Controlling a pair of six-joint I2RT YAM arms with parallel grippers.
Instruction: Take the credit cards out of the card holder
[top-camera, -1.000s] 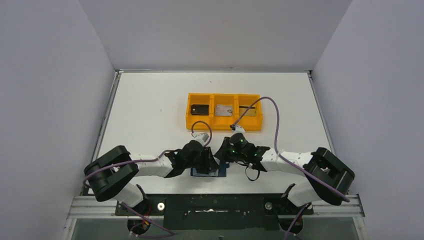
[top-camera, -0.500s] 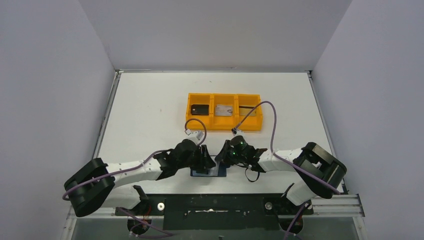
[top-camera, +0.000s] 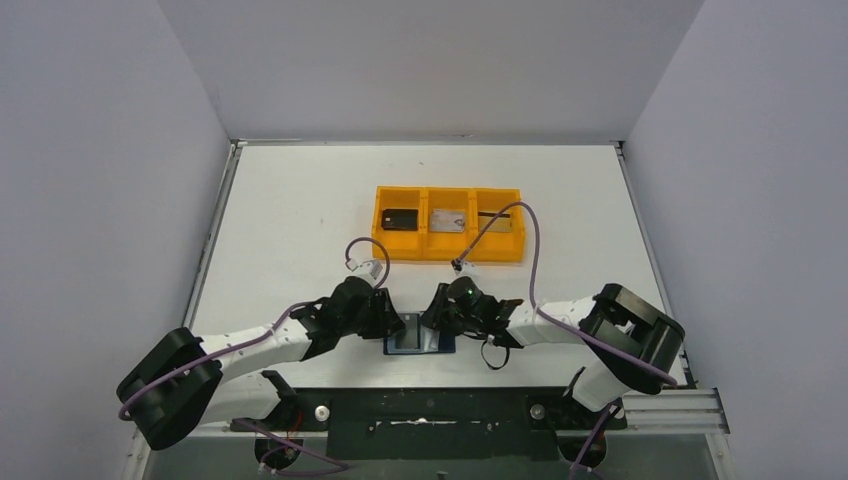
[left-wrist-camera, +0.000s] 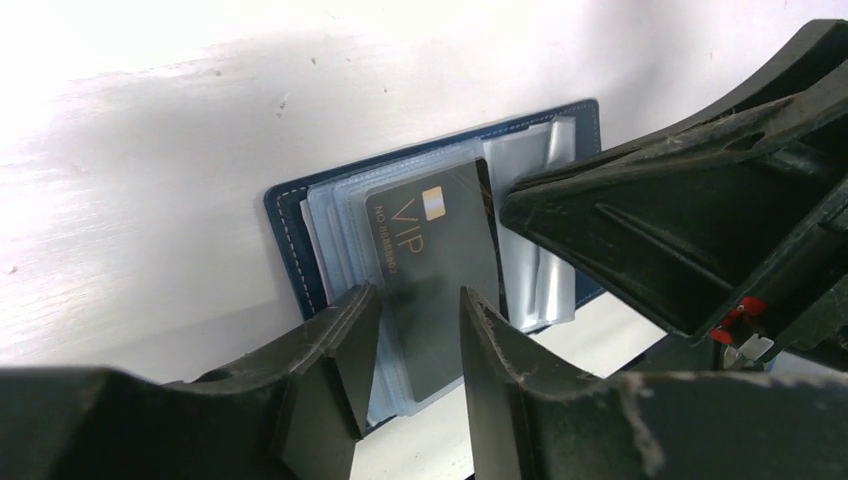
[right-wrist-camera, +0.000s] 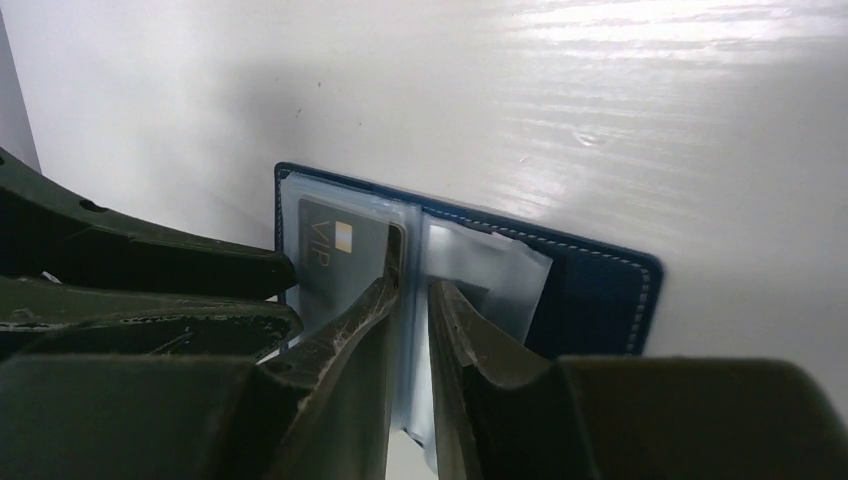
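— The left claw (left-wrist-camera: 418, 296) stood part open, its two black fingers (left-wrist-camera: 345, 350) apart and nothing pinched between them. Where was the card?
— Right ahead of it. The dark grey plastic card (left-wrist-camera: 440, 250) lay in a clear sleeve of the navy-blue stitched folding card holder (left-wrist-camera: 288, 225). The holder was opened flat on the white table (left-wrist-camera: 150, 140), between the two arms at the near edge. The card's long axis ran straight away from the left claw, and its near short end sat in the gap between the fingers.
— So the left arm was the nearer one?
— To that card, I judged so. The right claw (right-wrist-camera: 415, 284) sat over the holder's fold, beside one long edge of the card. Its jaws were almost together with clear plastic in the slit, but I could not tell whether they gripped it.
— Any writing?
— "VIP" in pale gold capitals along the card, with a small gold chip square next to it. There was also a line starting "NO." whose digits were too small to read. No brand showed on the holder.
— And the pull?
— Likely along that long axis, toward the left claw.
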